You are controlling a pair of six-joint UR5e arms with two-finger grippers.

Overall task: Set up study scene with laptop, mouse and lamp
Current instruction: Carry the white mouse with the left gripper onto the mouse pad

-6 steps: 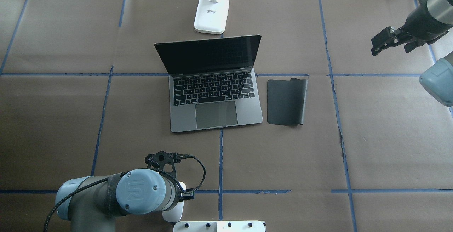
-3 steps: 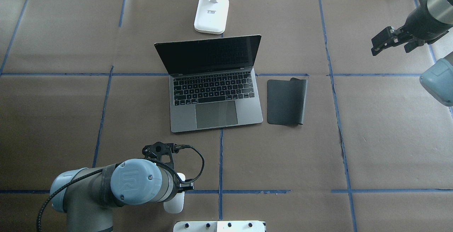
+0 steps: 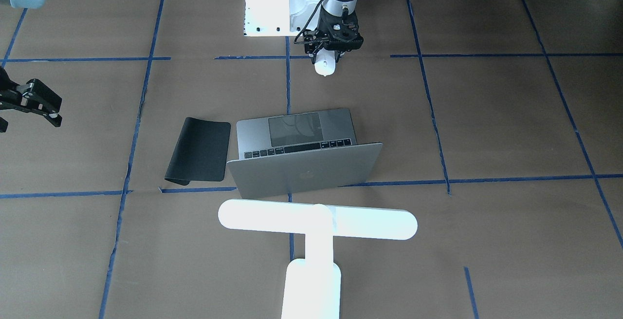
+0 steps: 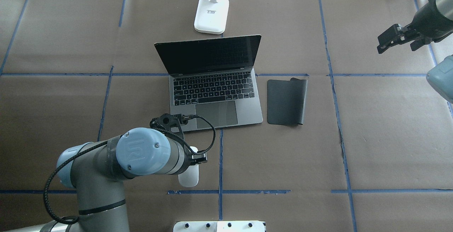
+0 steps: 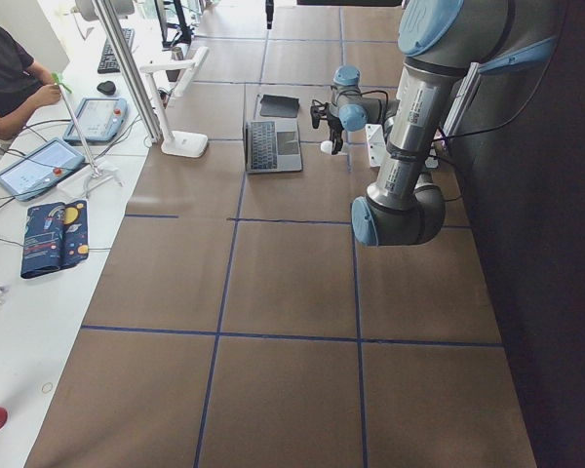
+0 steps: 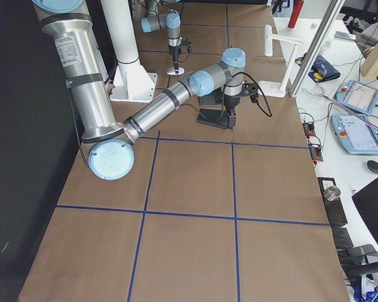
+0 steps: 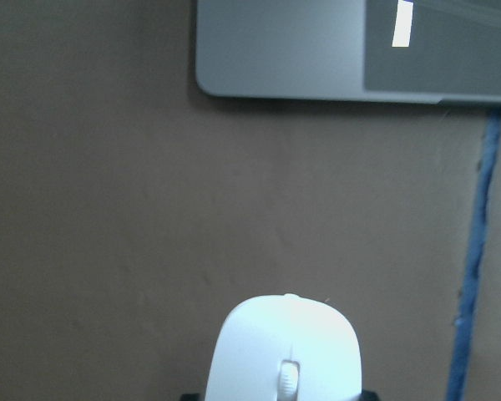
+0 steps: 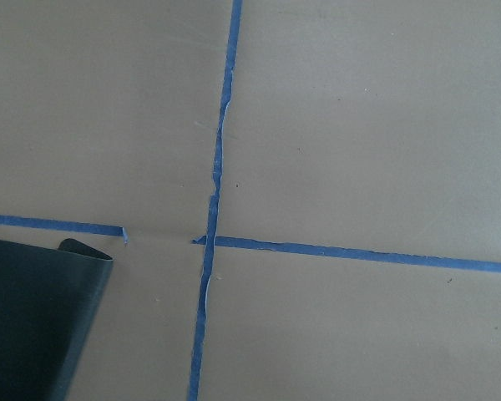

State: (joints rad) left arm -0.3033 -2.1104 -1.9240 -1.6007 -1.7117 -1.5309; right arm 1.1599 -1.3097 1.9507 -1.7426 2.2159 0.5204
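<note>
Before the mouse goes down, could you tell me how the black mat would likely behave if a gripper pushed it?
The mat is probably floppy: its far corner curls up off the table. Thin and flat, it would likely buckle or slide when pushed, and it looks light.

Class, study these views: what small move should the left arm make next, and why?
Probably carry the mouse toward the robot's right, along the laptop's front edge. The left tool holds the mouse near the laptop's front left corner, while the black mat lies right of the laptop, bare.
</note>
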